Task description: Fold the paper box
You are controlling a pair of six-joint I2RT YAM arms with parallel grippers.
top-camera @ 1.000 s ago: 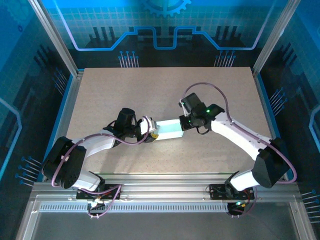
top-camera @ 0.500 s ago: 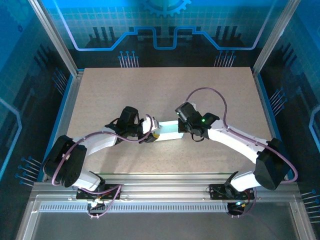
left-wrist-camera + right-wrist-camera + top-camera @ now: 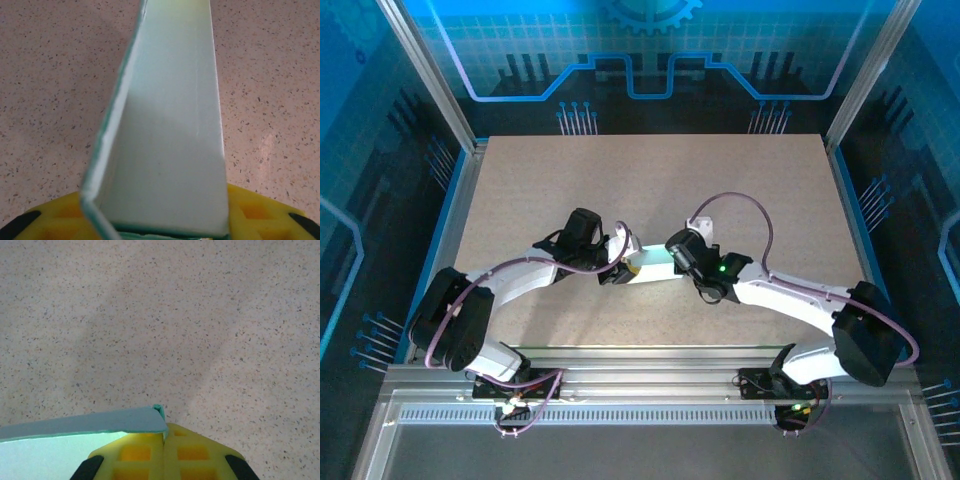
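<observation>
The right gripper (image 3: 670, 263) has come down a little; each gripper has its yellow pads (image 3: 150, 452) pinched on one end of the paper box (image 3: 650, 265), spanning between them at mid-tabletop (image 3: 520, 180).

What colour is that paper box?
Pale mint; the box shows best in the left wrist view.

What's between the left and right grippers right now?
The paper box alone, spanning from the left gripper to the right gripper; the top external view shows it.
</observation>
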